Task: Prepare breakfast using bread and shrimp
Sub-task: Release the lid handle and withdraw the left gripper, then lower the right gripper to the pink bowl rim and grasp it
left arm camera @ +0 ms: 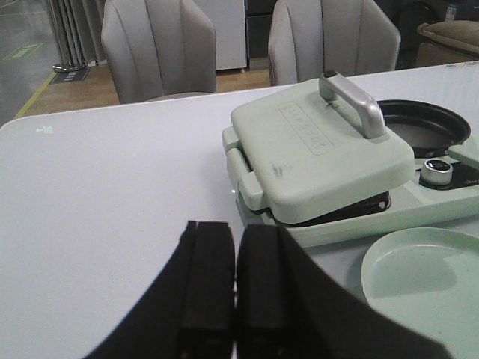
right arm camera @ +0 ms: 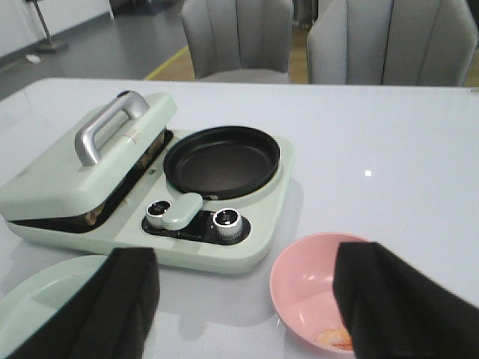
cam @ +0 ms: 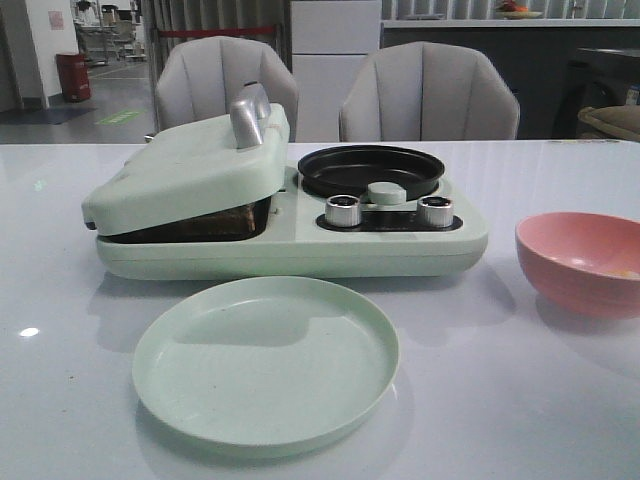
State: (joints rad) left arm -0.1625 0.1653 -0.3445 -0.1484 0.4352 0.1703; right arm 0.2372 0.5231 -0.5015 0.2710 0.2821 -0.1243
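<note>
The bread [cam: 218, 222] lies in the pale green breakfast maker's sandwich press, under the part-lowered lid [cam: 190, 165]; only a dark brown edge shows. The lid also shows in the left wrist view [left arm camera: 322, 153], where the bread's edge shows too. A piece of shrimp [right arm camera: 334, 338] lies in the pink bowl [right arm camera: 307, 288], which stands at the right in the front view [cam: 580, 262]. My left gripper [left arm camera: 236, 239] is shut and empty, above the table to the left of the press. My right gripper [right arm camera: 245, 273] is open and empty above the bowl. Neither gripper shows in the front view.
The maker's black round pan [cam: 370, 170] sits empty at its right side, with two silver knobs [cam: 343, 210] in front. An empty pale green plate [cam: 265, 358] lies before the maker. Two grey chairs [cam: 428, 95] stand behind the table.
</note>
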